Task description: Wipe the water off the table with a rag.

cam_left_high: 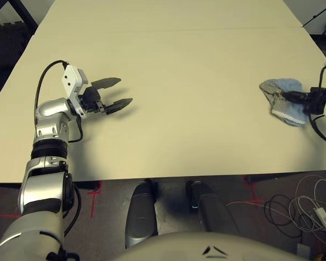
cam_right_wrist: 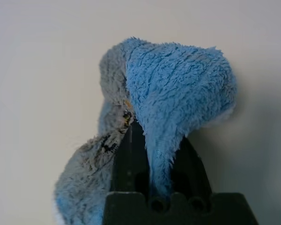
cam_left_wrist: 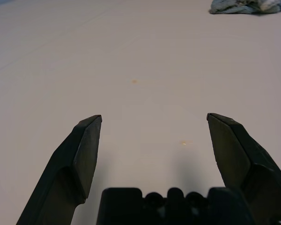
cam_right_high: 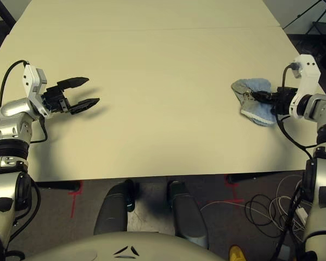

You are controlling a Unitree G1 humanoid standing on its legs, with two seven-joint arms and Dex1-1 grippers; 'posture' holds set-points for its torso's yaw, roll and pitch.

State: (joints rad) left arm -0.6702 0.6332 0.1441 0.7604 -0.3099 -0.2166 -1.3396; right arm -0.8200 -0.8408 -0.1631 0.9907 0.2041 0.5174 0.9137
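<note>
Silver forearms (cam_right_high: 10, 128) reach over the table (cam_right_high: 152, 109), left fingers (cam_left_high: 118, 105) open, right fingers (cam_right_wrist: 132, 161) gripping the rag (cam_right_wrist: 178, 89).

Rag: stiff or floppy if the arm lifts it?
Likely floppy: the rag bunches and folds around the right gripper. Probably light, being thin cloth. Unlikely to slip easily, given its fuzzy pile pinched between the fingers.

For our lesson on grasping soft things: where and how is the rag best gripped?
Probably by the raised, bunched blue fold, coming from above: the rag is crumpled on the table, and that fold stands up as a narrow ridge. The right gripper already has its fingers on either side of it.
</note>
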